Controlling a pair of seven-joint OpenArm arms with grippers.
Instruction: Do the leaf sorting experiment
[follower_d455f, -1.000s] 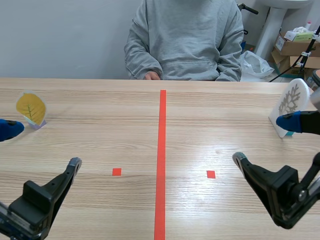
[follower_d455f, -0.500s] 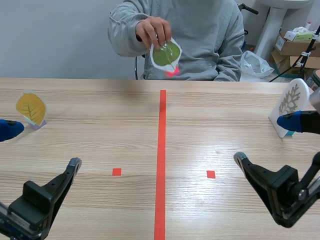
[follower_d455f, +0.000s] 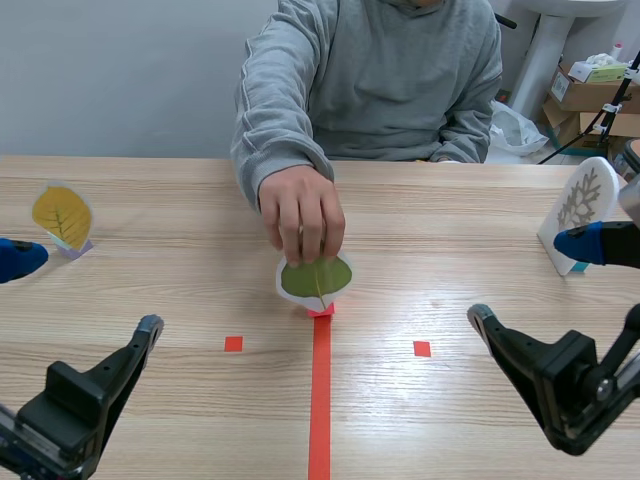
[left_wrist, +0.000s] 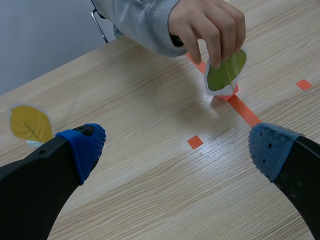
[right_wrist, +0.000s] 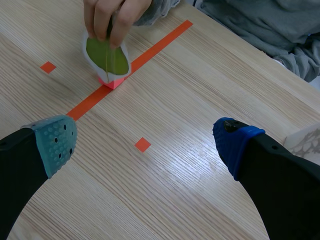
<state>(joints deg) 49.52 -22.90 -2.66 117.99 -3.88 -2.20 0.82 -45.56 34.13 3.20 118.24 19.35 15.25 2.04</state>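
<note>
- Black left gripper (follower_d455f: 88, 292): low at the near left of the wooden table (follower_d455f: 180, 260), fingers spread wide, holding nothing. If the card belongs with the leaf marker, this arm is probably the one to fetch it.
- Green leaf card (follower_d455f: 316, 278): upright on a small red base (follower_d455f: 321, 310), standing on the centre tape line (follower_d455f: 320, 400), between the two grippers and ahead of both. Best taken low, by the base or the lower edge, with the fingers closing across its thin faces so that it stays upright. Wait until the card is released before approaching.
- Black right gripper (follower_d455f: 527, 280): low at the near right, fingers likewise wide apart and empty. It is best kept out of the way if the left arm goes in.
- Yellow leaf card (follower_d455f: 62, 215): upright at the far left, well apart from the green one. It appears to mark the left sorting side.
- Person's hand (follower_d455f: 302, 212): fingertips pinching the top of the green card. This is the main obstruction to any reach.
- White snowflake card (follower_d455f: 584, 205): upright at the far right edge, just beyond the right gripper's outer finger, and could be knocked over by a swing.
- Cardboard boxes (follower_d455f: 590, 95): behind the table at the right, clear of the work.
</note>
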